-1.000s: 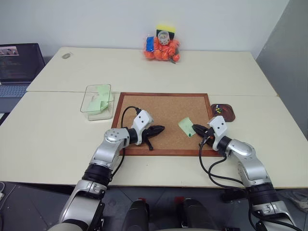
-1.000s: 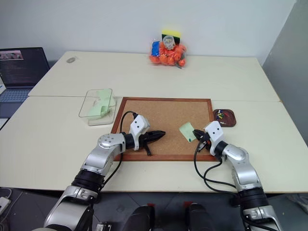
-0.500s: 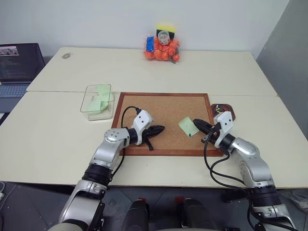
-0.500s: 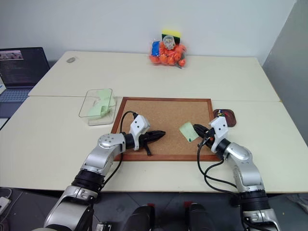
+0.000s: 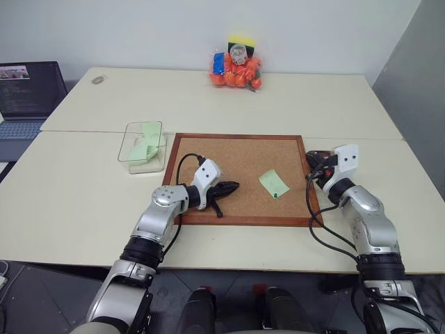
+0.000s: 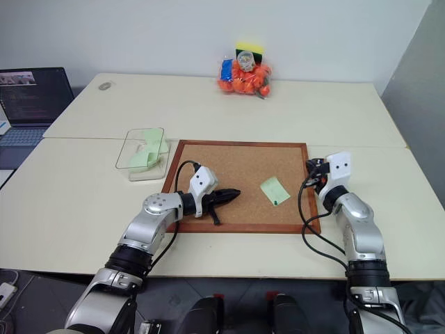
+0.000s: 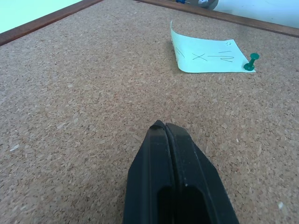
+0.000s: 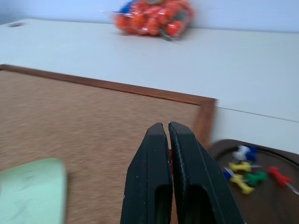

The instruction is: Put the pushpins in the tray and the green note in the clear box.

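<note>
One green note [image 5: 274,184], one cork board [image 5: 240,178], one tray [image 8: 261,186], one clear box [image 5: 142,146]

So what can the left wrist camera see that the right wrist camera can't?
Left wrist alone: a green pushpin stuck in the green note's corner, with pen marks on the paper.
Right wrist alone: the yellow and red pins in the tray, and the orange bag at the back.
Both: the cork board, the note, and shut black fingers.
</note>
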{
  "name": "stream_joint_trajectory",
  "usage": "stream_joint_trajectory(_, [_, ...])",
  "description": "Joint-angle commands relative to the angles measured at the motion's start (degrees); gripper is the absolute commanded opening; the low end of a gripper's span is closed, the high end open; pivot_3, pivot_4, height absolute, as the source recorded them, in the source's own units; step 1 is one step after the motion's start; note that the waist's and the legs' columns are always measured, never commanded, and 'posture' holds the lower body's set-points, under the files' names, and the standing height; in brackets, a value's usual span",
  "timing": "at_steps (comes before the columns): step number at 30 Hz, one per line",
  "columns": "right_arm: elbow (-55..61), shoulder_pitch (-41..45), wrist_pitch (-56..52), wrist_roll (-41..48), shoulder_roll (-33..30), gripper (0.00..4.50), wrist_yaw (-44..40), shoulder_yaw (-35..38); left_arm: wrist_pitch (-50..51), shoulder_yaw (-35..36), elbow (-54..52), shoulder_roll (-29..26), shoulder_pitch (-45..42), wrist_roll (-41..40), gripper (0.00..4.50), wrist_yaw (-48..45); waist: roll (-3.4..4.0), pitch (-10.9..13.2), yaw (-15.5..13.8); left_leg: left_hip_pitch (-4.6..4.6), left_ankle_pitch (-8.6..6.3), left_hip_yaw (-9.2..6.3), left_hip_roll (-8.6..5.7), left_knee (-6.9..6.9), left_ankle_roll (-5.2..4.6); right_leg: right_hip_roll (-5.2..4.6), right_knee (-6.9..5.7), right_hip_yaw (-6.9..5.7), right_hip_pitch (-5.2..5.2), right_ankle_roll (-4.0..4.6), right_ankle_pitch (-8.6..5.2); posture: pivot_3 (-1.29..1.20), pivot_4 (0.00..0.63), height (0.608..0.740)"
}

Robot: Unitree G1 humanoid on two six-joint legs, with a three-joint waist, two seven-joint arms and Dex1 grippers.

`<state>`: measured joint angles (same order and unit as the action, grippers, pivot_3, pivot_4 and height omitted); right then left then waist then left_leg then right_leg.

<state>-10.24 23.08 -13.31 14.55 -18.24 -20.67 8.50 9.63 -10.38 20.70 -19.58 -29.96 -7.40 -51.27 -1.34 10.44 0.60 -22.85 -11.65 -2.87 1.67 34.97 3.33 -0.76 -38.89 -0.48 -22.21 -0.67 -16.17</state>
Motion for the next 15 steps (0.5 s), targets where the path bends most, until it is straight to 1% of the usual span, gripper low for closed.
stream_joint_trajectory(1, [-3.94,4.91,-0.37,0.48,-0.12,0.07,4.81,4.23,0.93,-1.33,1.78,0.17,0.26,1.55,0.0,0.13,0.01,0.0,0.01,0.0,0.0,0.01,0.0,0.0,0.0,0.0,0.0,0.01,0.0,0.0,0.0,0.0,0.15,0.74])
stream_joint_trajectory(5, [-6.37,5.95,-1.11,-1.03,-0.86,0.07,5.51,3.58,1.24,-1.52,1.17,0.22,0.57,1.42,0.0,0.07,0.01,-0.01,-0.02,-0.01,0.0,0.01,0.0,0.0,-0.01,0.0,-0.01,0.0,0.0,0.0,0.0,0.0,0.15,0.74])
stream_joint_trajectory(6, [-6.8,6.02,-1.07,-1.4,-0.95,0.51,5.87,3.53,1.26,-1.53,1.13,0.17,0.61,1.41,0.0,0.04,0.01,-0.01,-0.06,-0.01,0.0,0.01,0.0,0.0,-0.01,0.0,-0.01,0.0,0.0,0.0,0.0,0.0,0.15,0.74])
stream_joint_trajectory(7, [-7.15,6.06,-0.99,-1.56,-1.0,0.51,6.0,3.56,1.31,-1.53,1.06,0.08,0.66,1.4,0.0,0.01,0.01,-0.01,-0.06,-0.01,0.0,0.01,0.0,0.0,-0.01,0.0,-0.01,0.0,0.0,0.0,0.0,0.0,0.15,0.74])
stream_joint_trajectory(8, [-7.41,6.08,-0.94,-1.65,-1.05,0.71,6.12,3.58,1.37,-1.53,0.98,0.0,0.72,1.38,0.0,-0.04,0.01,-0.01,-0.06,-0.01,0.0,0.01,0.0,0.0,-0.01,0.0,-0.01,0.01,0.0,0.01,0.0,0.0,0.15,0.74])
stream_joint_trajectory(10, [-7.75,6.09,-0.97,-1.81,-1.07,1.24,6.61,3.79,1.5,-1.54,0.77,-0.17,0.88,1.35,0.0,-0.15,0.01,-0.01,-0.05,-0.01,0.0,0.03,0.0,0.0,-0.01,-0.01,-0.01,0.02,0.0,0.0,0.0,0.0,0.15,0.74])
stream_joint_trajectory(12, [-8.06,6.12,-0.83,-2.18,-1.13,1.56,6.82,3.92,1.63,-1.57,0.63,-0.26,0.97,1.32,0.0,-0.23,0.02,-0.01,-0.04,0.0,0.0,0.02,0.0,0.0,-0.01,0.0,-0.01,0.02,-0.01,0.01,0.0,0.0,0.15,0.74])
stream_joint_trajectory(13, [-8.19,6.13,-0.79,-2.33,-1.2,1.89,6.84,3.96,1.68,-1.59,0.59,-0.28,0.99,1.31,0.0,-0.24,0.02,-0.01,-0.03,0.0,0.0,0.02,0.0,-0.01,-0.01,0.0,-0.01,0.02,-0.01,0.0,0.0,0.0,0.15,0.74])
stream_joint_trajectory(15, [-8.54,6.17,-0.85,-2.87,-1.46,2.34,7.2,3.86,1.66,-1.57,0.74,-0.34,0.93,1.29,0.0,-0.31,0.02,-0.01,-0.03,-0.01,0.0,0.03,0.0,-0.01,-0.01,0.0,-0.01,0.02,-0.01,0.0,0.0,0.0,0.15,0.74])
